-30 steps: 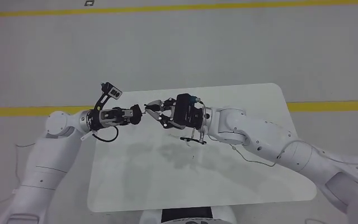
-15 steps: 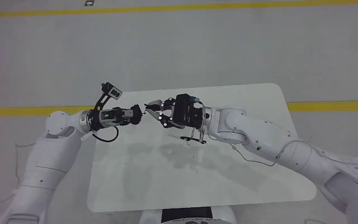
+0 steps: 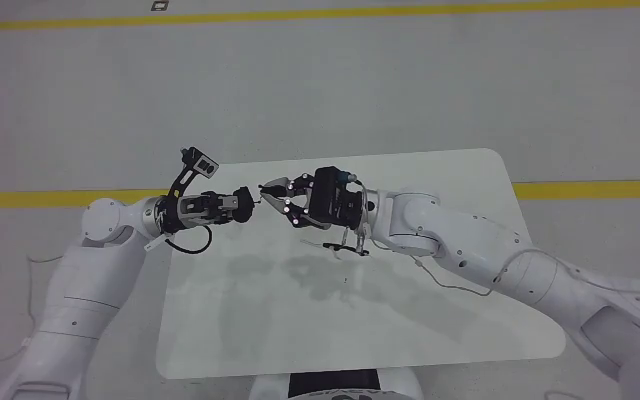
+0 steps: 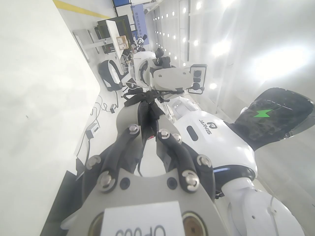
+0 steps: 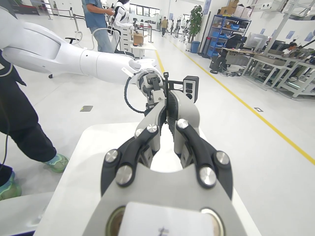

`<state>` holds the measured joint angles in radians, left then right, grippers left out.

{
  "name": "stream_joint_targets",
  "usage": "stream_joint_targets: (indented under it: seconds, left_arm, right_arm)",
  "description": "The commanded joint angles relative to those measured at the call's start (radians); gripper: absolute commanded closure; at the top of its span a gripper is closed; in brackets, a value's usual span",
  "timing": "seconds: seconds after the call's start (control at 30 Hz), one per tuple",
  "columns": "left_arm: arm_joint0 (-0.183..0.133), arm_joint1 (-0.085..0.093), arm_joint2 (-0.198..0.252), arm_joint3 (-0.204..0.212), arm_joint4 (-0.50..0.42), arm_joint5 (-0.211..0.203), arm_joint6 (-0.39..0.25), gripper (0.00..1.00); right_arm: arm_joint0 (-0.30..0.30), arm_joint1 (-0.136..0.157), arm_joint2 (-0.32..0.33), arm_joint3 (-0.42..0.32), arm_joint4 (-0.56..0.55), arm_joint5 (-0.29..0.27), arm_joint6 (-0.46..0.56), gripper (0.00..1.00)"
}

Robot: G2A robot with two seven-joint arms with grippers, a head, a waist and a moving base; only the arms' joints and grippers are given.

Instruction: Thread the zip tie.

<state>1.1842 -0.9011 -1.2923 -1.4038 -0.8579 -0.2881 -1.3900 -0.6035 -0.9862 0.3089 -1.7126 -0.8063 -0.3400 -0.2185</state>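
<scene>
No visible shift: both arms stay poised above the table (image 3: 450,300), so threading has not advanced. Right gripper (image 5: 167,98) is clamped on the tie (image 5: 166,79), its head standing clear of the jaws. Left gripper (image 3: 248,200), closed, sits tip-to-tip with it — its hold obscured. Only the crowding of the two grippers obstructs.

arms (image 3: 440,225): white | jaws: grey, black links, silver screws | cable (image 5: 125,94): black

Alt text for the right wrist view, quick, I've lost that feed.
The right gripper is shut on a thin black zip tie, whose head end sticks out past the fingertips. The left gripper faces it just beyond, over the white table.
</scene>
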Motion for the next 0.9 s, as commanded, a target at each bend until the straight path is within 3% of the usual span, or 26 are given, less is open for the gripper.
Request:
stream_joint_targets:
  seconds: [0.0, 0.87]
  left_arm:
    - [0.0, 0.0, 0.0, 0.0, 0.0, 0.0, 0.0, 1.0]
    - [0.0, 0.0, 0.0, 0.0, 0.0, 0.0, 0.0, 1.0]
  right_arm:
    - [0.0, 0.001, 0.0, 0.0, 0.001, 0.0, 0.0, 1.0]
    - [0.025, 0.008, -0.027, -0.013, 0.01, 0.0, -0.025, 1.0]
